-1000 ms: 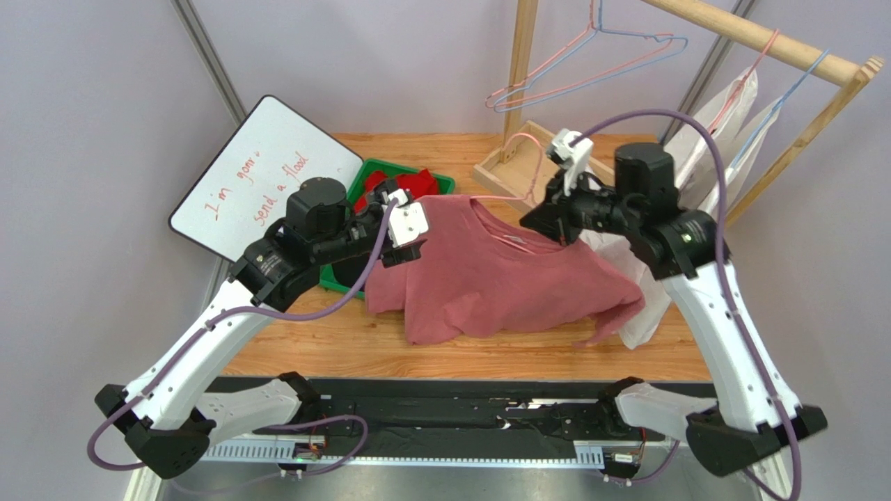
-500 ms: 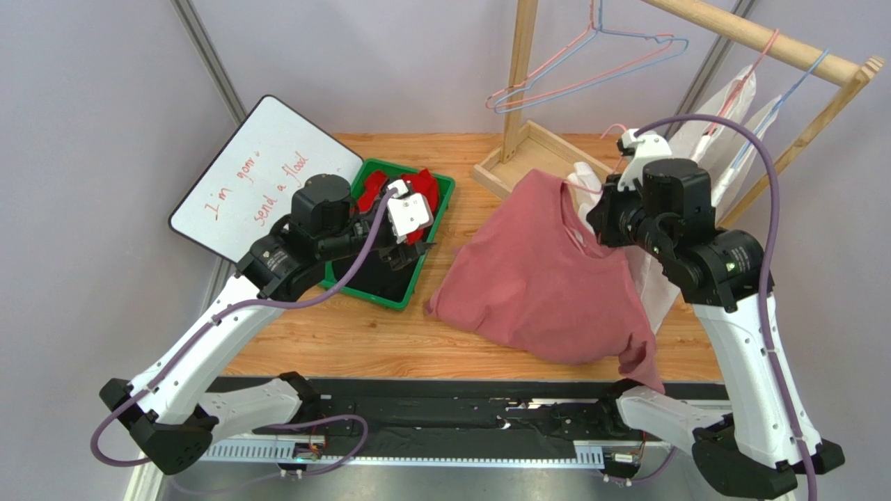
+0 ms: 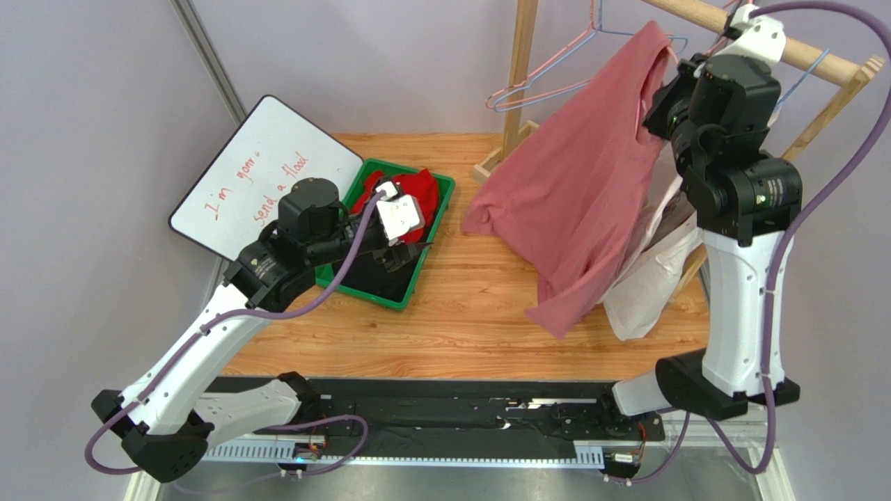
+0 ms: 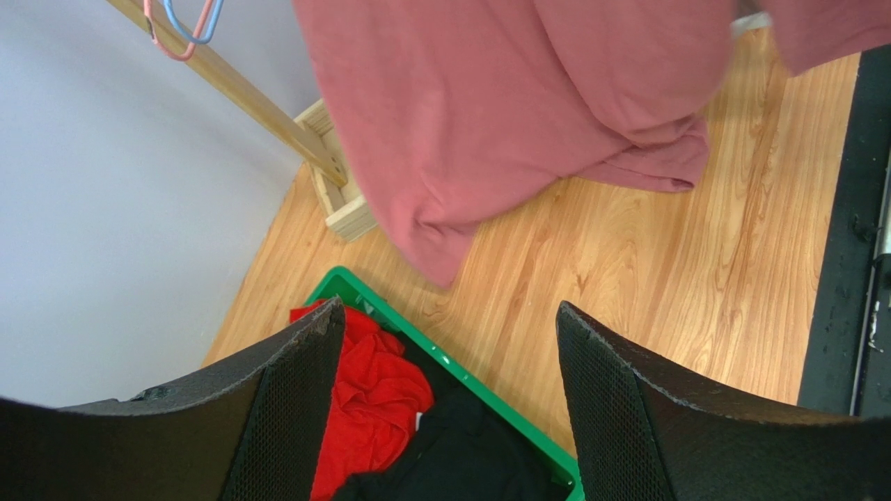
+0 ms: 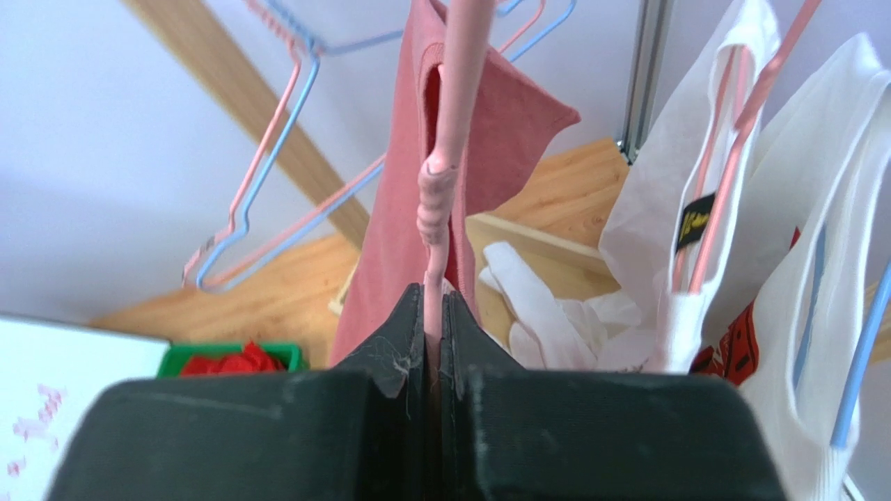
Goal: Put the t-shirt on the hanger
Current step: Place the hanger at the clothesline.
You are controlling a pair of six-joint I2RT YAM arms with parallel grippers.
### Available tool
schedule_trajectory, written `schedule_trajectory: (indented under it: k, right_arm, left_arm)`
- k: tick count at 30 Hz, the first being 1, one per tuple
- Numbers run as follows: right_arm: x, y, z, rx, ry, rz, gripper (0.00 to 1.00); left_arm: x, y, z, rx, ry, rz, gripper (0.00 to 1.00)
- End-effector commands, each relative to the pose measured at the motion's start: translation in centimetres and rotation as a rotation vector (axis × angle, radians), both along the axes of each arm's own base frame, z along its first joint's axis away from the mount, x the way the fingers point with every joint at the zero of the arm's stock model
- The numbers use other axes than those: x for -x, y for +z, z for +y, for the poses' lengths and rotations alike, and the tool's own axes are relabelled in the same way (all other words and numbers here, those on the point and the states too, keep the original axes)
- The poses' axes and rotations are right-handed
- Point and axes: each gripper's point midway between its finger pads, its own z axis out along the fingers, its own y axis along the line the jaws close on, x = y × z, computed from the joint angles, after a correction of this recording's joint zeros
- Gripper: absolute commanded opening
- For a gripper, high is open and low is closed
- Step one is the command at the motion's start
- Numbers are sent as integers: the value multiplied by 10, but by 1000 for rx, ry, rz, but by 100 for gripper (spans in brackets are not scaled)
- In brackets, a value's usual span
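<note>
The right gripper clamps the neck of the pink wire hanger, lifting the draped dusty-pink t-shirt beside the wooden rail above the far right corner of the table, apparently for hooking. The left gripper hovers wide open and empty over the green bin.

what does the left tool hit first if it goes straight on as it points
Probably the wooden table just past the green bin; the t-shirt hangs farther off. Depth is unclear.
</note>
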Motion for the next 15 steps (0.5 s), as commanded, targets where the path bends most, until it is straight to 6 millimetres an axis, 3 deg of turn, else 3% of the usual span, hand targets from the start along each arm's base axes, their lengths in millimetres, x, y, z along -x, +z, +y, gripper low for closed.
schedule_trajectory:
  k: [1, 8, 15]
  right_arm:
    - [-25, 35, -16, -87, -79, -125, 0]
    - [-67, 11, -44, -113, -210, -83, 0]
    - [-79, -8, -73, -57, -330, -47, 0]
  left_arm:
    - [-2, 18, 1, 37, 11, -36, 79]
    - [-6, 17, 0, 20, 8, -57, 79]
    - [-9, 14, -1, 5, 11, -59, 79]
